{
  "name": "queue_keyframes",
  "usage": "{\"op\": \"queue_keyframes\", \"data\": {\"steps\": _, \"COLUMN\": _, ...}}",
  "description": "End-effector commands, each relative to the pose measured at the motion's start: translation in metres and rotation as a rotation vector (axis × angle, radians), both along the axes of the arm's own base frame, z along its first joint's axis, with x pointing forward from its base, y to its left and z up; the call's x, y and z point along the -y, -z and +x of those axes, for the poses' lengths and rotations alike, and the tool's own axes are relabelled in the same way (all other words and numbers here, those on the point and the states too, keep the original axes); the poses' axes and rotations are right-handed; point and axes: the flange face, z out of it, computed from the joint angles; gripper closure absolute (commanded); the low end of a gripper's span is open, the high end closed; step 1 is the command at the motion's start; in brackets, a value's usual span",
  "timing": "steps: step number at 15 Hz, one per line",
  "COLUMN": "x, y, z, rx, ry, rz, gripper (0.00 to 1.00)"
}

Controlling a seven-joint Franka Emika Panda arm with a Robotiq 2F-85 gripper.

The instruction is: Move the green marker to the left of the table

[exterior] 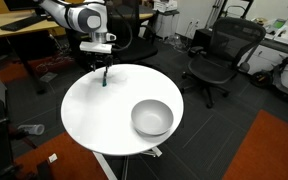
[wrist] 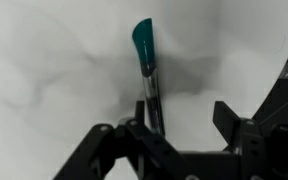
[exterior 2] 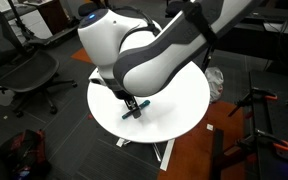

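The green marker lies on the white round table, with its teal cap pointing away from me. My gripper is open, low over the marker. The marker's barrel runs close beside one finger, and the other finger stands well apart from it. In both exterior views the gripper hangs over the table near its edge, with the marker just beneath it. The arm hides much of the table top in one exterior view.
A round grey bowl stands on the table, away from the marker. Black office chairs stand around the table. A wooden desk is behind the arm.
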Motion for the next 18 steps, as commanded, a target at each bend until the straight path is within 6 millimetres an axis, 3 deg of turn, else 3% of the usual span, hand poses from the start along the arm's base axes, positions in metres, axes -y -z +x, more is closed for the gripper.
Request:
{"op": "queue_keyframes", "data": {"steps": 1, "x": -0.003, "y": -0.023, "z": 0.005, "rx": 0.042, "ry": 0.016, "rz": 0.007, "gripper": 0.00}}
{"op": "queue_keyframes", "data": {"steps": 13, "x": -0.015, "y": -0.143, "z": -0.017, "rx": 0.186, "ry": 0.003, "rz": 0.009, "gripper": 0.00}}
{"op": "queue_keyframes", "data": {"steps": 16, "x": -0.012, "y": -0.161, "z": -0.028, "rx": 0.202, "ry": 0.020, "rz": 0.010, "gripper": 0.00}}
{"op": "queue_keyframes", "data": {"steps": 17, "x": -0.015, "y": -0.149, "z": -0.010, "rx": 0.179, "ry": -0.002, "rz": 0.010, "gripper": 0.00}}
{"op": "queue_keyframes", "data": {"steps": 18, "x": -0.015, "y": -0.153, "z": -0.012, "rx": 0.183, "ry": -0.001, "rz": 0.009, "gripper": 0.00}}
